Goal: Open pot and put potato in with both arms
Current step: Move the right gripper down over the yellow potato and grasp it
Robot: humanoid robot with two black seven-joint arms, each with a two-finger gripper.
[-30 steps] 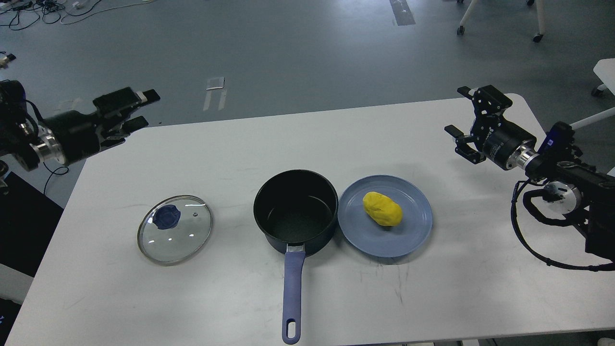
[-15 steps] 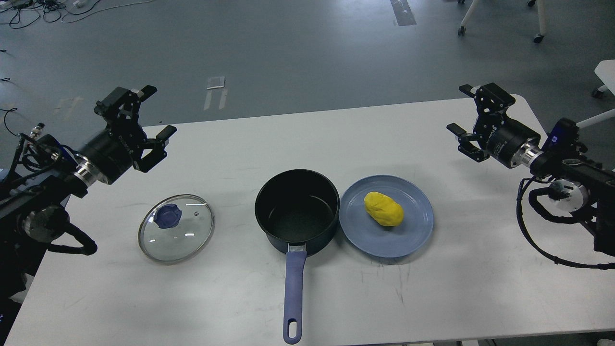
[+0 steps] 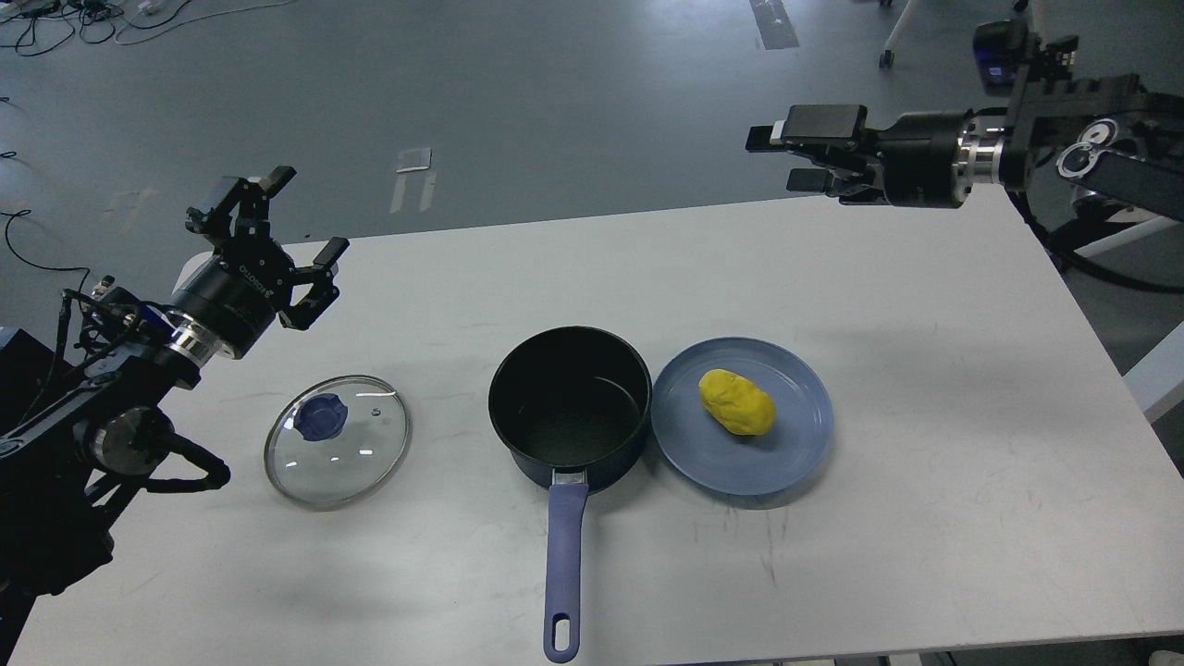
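A dark pot (image 3: 571, 407) with a blue handle stands open and empty at the middle of the white table (image 3: 925, 481). Its glass lid (image 3: 338, 440) with a blue knob lies flat on the table to the pot's left. A yellow potato (image 3: 736, 401) lies on a blue plate (image 3: 795, 453) right of the pot. My left gripper (image 3: 294, 220) is open and empty, above the table's far left, behind the lid. My right gripper (image 3: 777, 153) is open and empty, high above the table's far right edge, pointing left.
The grey floor lies beyond the table's far edge, with cables at the top left and chair legs (image 3: 893, 37) at the top right. A white table corner (image 3: 1156, 379) shows at the right edge.
My right arm has swung up and left, from beside the table's right end to high over its far edge. My left gripper turned in place over the table's left end one second ago, then barely shifted.
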